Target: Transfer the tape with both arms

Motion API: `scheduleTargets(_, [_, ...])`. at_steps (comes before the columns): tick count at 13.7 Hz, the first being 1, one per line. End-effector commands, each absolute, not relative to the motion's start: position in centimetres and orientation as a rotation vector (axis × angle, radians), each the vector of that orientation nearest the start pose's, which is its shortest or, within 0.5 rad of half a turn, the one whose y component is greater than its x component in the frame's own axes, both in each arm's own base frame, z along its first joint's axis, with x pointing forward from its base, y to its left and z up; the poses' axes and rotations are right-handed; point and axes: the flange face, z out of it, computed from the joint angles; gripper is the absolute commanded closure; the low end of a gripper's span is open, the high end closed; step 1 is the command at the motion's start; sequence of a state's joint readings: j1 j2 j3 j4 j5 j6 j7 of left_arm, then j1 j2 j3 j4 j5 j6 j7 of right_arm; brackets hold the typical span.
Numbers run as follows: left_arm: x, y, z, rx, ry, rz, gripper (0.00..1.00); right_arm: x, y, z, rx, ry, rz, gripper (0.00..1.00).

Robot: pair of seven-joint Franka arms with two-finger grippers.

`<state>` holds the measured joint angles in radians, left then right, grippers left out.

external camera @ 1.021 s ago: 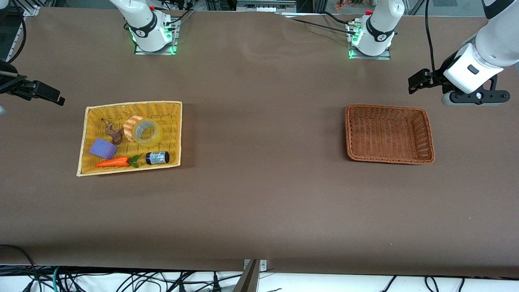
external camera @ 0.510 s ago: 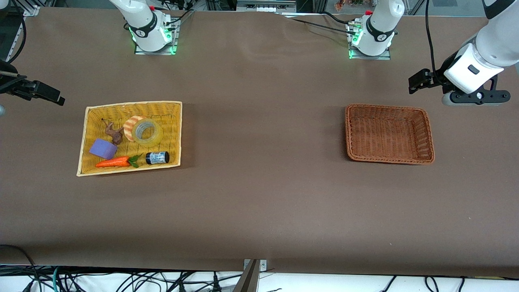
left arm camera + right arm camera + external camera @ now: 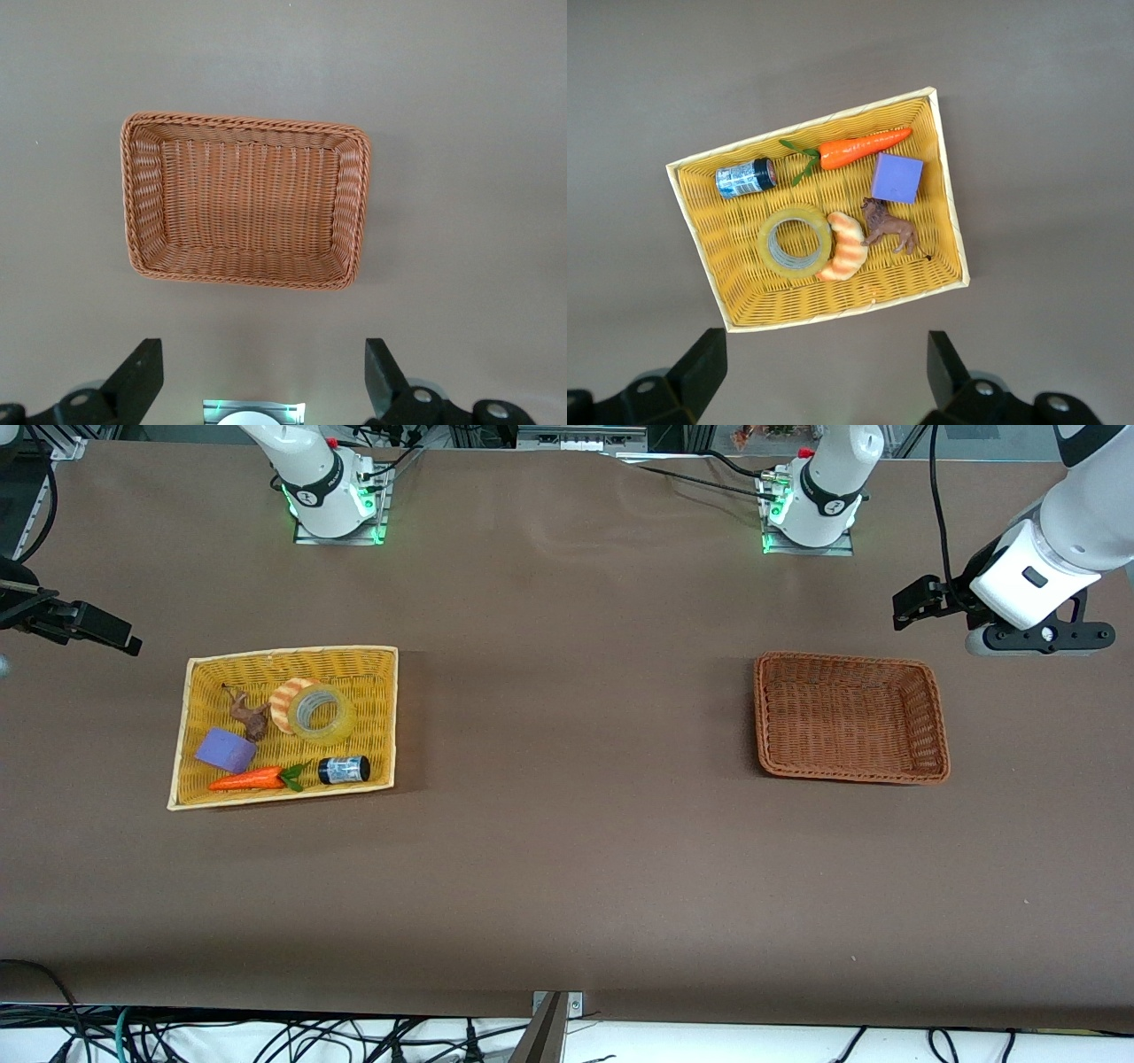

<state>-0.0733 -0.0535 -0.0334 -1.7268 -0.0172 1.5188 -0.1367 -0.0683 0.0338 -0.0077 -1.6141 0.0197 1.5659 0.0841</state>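
Judging from how things lie, nothing of the transfer is done yet — the tape [image 3: 321, 714] lies flat in the yellow basket [image 3: 381, 657] toward the right arm's end of the table, and the brown basket [image 3: 939, 766] toward the left arm's end holds nothing.

Counting from the front camera outward, the yellow basket holds six things. Nearest lie one toy carrot [image 3: 248, 780] and one small dark jar [image 3: 344, 769] on its side, then one purple block [image 3: 227, 750]. Farther back sit one brown animal figure [image 3: 251, 715], the single roll of tape, and one orange-striped croissant toy [image 3: 285, 702] touching the roll. That makes two baskets and one roll.

Both arms are raised and clear of the baskets. The right gripper [image 3: 821, 376] hangs high over the table just off the yellow basket's rim, its fingers spread wide and holding nothing. The left gripper [image 3: 264, 381] hangs over the table beside the brown basket, likewise wide apart and empty.

Still ahead, as I read it: the pick, a pass between the arms, and the placing.
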Motion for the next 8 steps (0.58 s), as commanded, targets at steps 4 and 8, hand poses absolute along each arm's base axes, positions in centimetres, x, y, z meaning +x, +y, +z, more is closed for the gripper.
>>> scheduleTargets(4, [52.4,-5.8,58.2,-3.146,-0.047,0.256,0.0,56.7,-4.0,56.5,-3.114,0.254,0.22,0.0])
scheduleTargets(8, [52.5,-5.8,58.1,-3.145,-0.047,0.258,0.0,56.5,-2.3,52.4,-3.106,0.202,0.364,0.0])
